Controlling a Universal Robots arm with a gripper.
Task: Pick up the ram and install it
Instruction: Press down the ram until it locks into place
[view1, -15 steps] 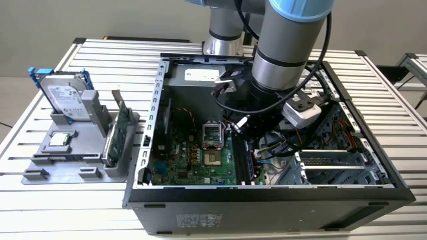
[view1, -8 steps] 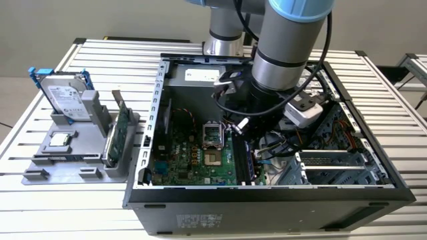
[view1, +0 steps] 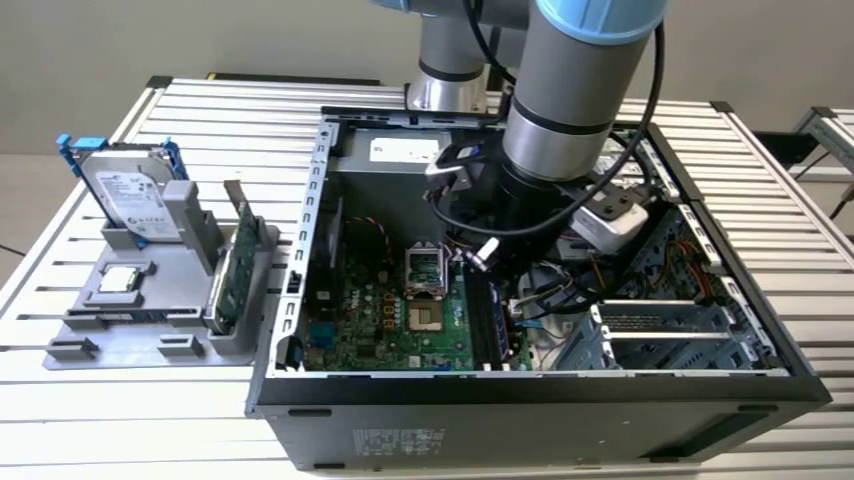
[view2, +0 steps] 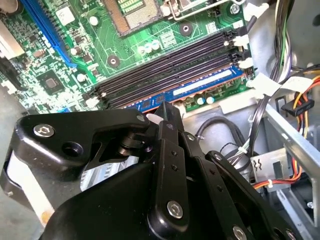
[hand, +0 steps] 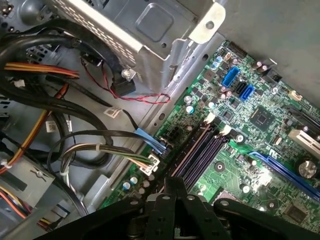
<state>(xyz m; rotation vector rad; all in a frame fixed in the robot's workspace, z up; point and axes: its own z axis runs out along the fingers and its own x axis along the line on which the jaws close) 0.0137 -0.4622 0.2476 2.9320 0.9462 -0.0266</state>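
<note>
Hard drive (view1: 134, 195) and green card (view1: 235, 275) stand beside the case (view1: 534, 415)

Tight quarters around my claw (view2: 167, 112) inside the open case (view1: 534, 385).

Just beside my claw, on one flank, cable bundles (hand: 75, 150) and the metal drive cage (hand: 125, 30) crowd in close, leaving little room. On the other flank the motherboard (view2: 165, 40) lies flat and low, with free passage above its memory slots (view2: 170, 70). Over me the case stands open, so the way straight up is clear.
</note>
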